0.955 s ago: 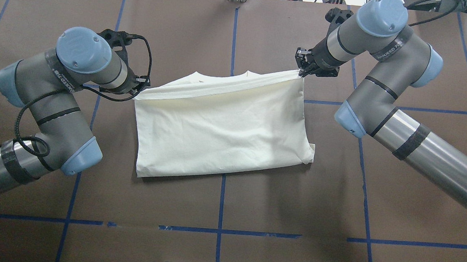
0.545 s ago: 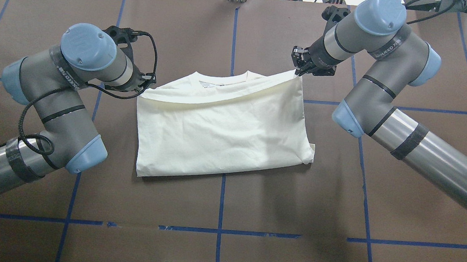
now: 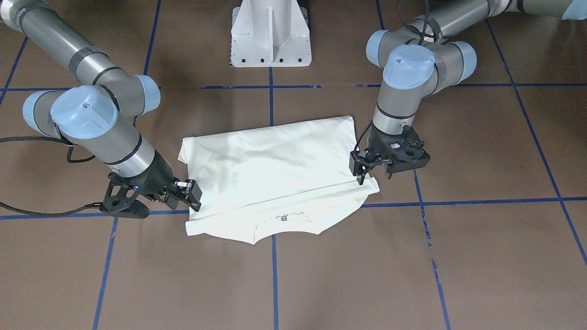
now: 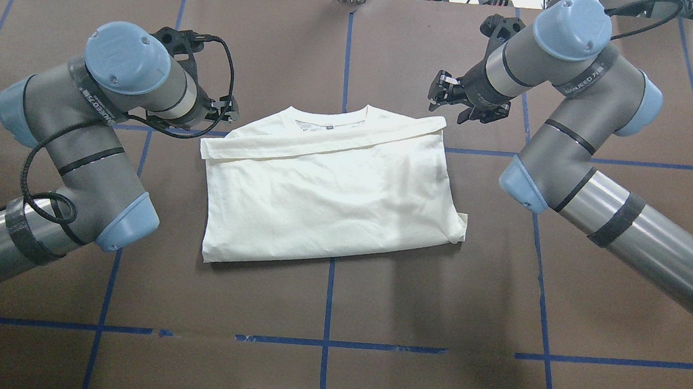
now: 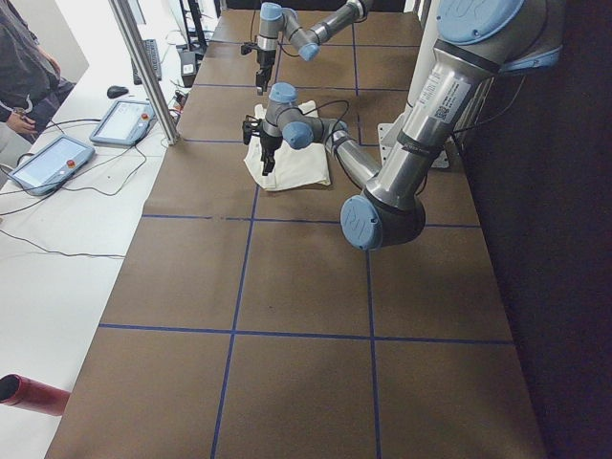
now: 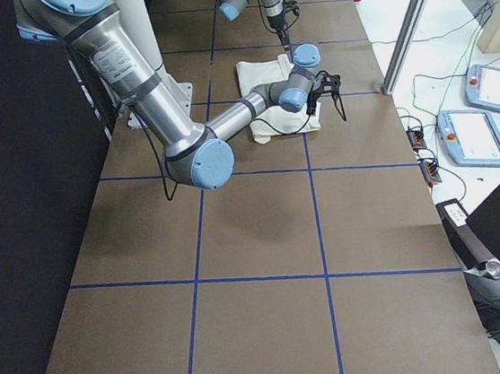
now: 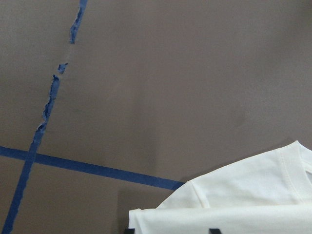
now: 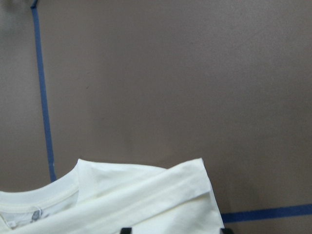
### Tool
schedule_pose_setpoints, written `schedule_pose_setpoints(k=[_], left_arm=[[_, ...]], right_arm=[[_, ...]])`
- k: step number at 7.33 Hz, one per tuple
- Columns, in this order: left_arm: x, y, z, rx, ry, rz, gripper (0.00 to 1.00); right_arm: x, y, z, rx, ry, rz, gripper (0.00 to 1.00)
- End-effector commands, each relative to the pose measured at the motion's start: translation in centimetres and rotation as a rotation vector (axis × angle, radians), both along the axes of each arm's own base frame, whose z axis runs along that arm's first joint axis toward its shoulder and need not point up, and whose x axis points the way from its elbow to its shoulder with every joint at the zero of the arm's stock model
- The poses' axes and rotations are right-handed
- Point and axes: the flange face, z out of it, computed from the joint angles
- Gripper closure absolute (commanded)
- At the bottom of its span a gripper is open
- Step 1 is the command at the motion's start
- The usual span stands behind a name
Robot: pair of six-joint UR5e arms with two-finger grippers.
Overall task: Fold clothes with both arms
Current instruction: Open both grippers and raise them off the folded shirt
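Observation:
The cream-white shirt [image 4: 328, 199] lies folded flat in the middle of the table, plain side up, with its collar [image 4: 327, 120] at the far edge. It also shows in the front view [image 3: 270, 165]. My left gripper [image 4: 228, 113] is open just beyond the shirt's far left corner. In the left wrist view the shirt's corner [image 7: 243, 200] lies loose between the spread fingertips. My right gripper [image 4: 448, 98] is open and empty, a little past the far right corner. The right wrist view shows that corner [image 8: 122, 200] lying flat. The cat print is hidden.
The table is brown with a grid of blue tape lines [image 4: 328, 303]. The white pedestal base [image 3: 270, 36] stands at the robot's side. Tablets [image 5: 48, 158] and a metal post [image 5: 143, 67] are beyond the table's far edge.
Both grippers carried the shirt's upper layer by its corners toward the collar, laid it down and let go. The right gripper has lifted away from the cloth.

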Motion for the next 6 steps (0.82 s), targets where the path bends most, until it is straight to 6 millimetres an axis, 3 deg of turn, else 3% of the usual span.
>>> schedule_pose_setpoints(k=[1, 2, 4, 6], left_arm=[[-1.6, 1.3, -2.5, 0.003, 0.006, 0.000, 0.00], [-1.7, 1.4, -2.8, 0.001, 0.013, -0.005, 0.00], [-2.2, 1.9, -3.3, 0.007, 0.024, -0.008, 0.00], [-2.0, 2.1, -3.5, 0.010, 0.028, -0.004, 0.00]], right_arm=[[0.6, 7.9, 2.7, 0.023, 0.010, -0.035, 0.00], [-0.4, 11.9, 4.5, 0.042, 0.046, -0.044, 0.00], [-2.7, 14.9, 6.4, 0.031, 0.076, -0.086, 0.00], [-4.3, 16.6, 6.4, 0.024, 0.076, -0.106, 0.00]])
